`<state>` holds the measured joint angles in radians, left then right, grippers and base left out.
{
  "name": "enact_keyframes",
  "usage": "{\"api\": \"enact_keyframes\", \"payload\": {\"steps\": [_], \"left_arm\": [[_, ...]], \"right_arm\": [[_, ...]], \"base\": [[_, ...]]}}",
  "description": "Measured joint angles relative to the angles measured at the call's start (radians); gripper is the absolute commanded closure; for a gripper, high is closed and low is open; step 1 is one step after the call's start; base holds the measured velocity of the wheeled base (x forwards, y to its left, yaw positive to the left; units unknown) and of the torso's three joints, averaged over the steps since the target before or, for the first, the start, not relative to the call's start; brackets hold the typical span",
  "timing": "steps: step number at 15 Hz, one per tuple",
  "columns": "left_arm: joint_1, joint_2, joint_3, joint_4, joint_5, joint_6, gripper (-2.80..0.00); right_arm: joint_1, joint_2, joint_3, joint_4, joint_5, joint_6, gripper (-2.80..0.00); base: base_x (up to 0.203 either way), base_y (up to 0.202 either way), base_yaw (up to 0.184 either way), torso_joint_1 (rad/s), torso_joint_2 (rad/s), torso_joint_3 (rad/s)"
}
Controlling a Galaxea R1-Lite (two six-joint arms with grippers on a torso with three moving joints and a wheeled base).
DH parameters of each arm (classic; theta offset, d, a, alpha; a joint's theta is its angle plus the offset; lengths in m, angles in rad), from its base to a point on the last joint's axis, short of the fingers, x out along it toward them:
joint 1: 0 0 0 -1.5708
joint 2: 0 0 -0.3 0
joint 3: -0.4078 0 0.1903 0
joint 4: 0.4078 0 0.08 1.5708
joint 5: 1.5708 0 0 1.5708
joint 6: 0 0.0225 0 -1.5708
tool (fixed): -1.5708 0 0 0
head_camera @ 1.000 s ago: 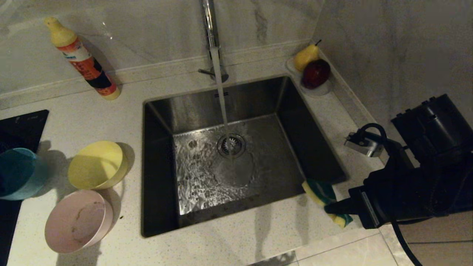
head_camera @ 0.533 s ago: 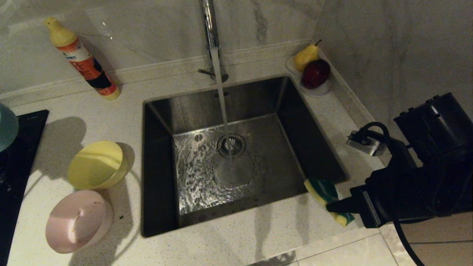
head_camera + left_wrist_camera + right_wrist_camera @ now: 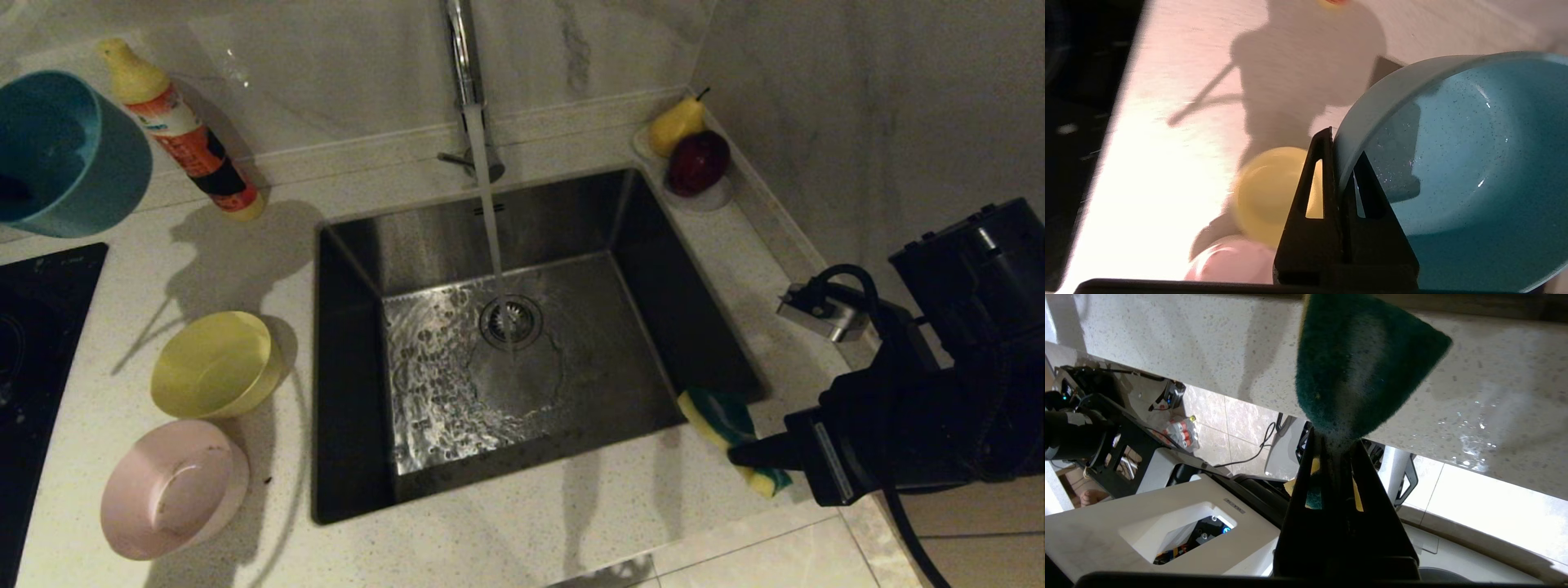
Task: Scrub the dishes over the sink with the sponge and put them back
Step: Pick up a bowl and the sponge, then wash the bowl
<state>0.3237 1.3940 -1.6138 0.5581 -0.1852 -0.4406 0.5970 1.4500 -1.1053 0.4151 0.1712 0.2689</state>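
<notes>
Risks first. I've got the blue bowl [image 3: 69, 155] pinched by its rim only, up in the air over the far left of the bench [image 3: 522, 539], near the soap bottle [image 3: 184, 131]. Thin rim grip + tilted bowl = it could twist or slip out if I swing the arm fast toward the sink [image 3: 522, 343]. The path to the sink passes near the bottle, so a low swing could knock it over. The tap [image 3: 465, 82] is running, water hitting the drain; put the bowl under it at a bad angle and it'll splash onto the bench. The sponge [image 3: 731, 441] is held around its middle w/ a part sticking out on each side, so pressing hard on the bowl may bend it or pull it loose.

Fingers: left gripper [image 3: 1345, 171] is clamped tight on the bowl's rim, one finger outside the wall, one inside, almost no gap. Right gripper [image 3: 1339, 457] is closed on the sponge, squeezing it thin, green face toward the wrist cam; it hangs over the bench at the sink's near right corner, not over the basin yet.

Yellow bowl [image 3: 214, 363] and pink bowl [image 3: 173, 488] sit on the bench left of the sink, close together, pink one w/ brownish smears inside
</notes>
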Motion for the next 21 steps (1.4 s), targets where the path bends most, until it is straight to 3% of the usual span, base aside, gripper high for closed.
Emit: {"api": "enact_keyframes", "payload": {"steps": [3,6,9,13,17,21], "left_arm": [[-0.199,0.068,-0.025,-0.007,0.118,-0.027,0.00],[-0.390,0.160,-0.030,-0.056,0.225,-0.112,0.00],[-0.529,0.249,-0.032,-0.084,0.287,-0.161,0.00],[-0.647,0.338,-0.034,-0.116,0.313,-0.207,0.00],[-0.724,0.453,-0.044,-0.226,0.436,-0.264,0.00],[-0.770,0.541,-0.094,-0.250,0.454,-0.275,0.00]], "right_arm": [[-0.001,0.006,0.004,-0.004,-0.002,0.000,0.00],[-0.003,0.014,0.023,-0.064,-0.003,-0.001,0.00],[-0.008,0.021,0.039,-0.092,-0.002,0.000,0.00],[-0.005,0.027,0.050,-0.093,0.001,0.000,0.00],[-0.004,0.018,0.070,-0.093,0.001,-0.001,0.00],[-0.008,0.004,0.084,-0.094,0.003,-0.001,0.00]], "base": [[0.000,0.000,0.000,0.000,0.00,0.000],[0.000,0.000,0.000,0.000,0.00,0.000],[0.000,0.000,0.000,0.000,0.00,0.000],[0.000,0.000,0.000,0.000,0.00,0.000],[0.000,0.000,0.000,0.000,0.00,0.000],[0.000,0.000,0.000,0.000,0.00,0.000]]}}
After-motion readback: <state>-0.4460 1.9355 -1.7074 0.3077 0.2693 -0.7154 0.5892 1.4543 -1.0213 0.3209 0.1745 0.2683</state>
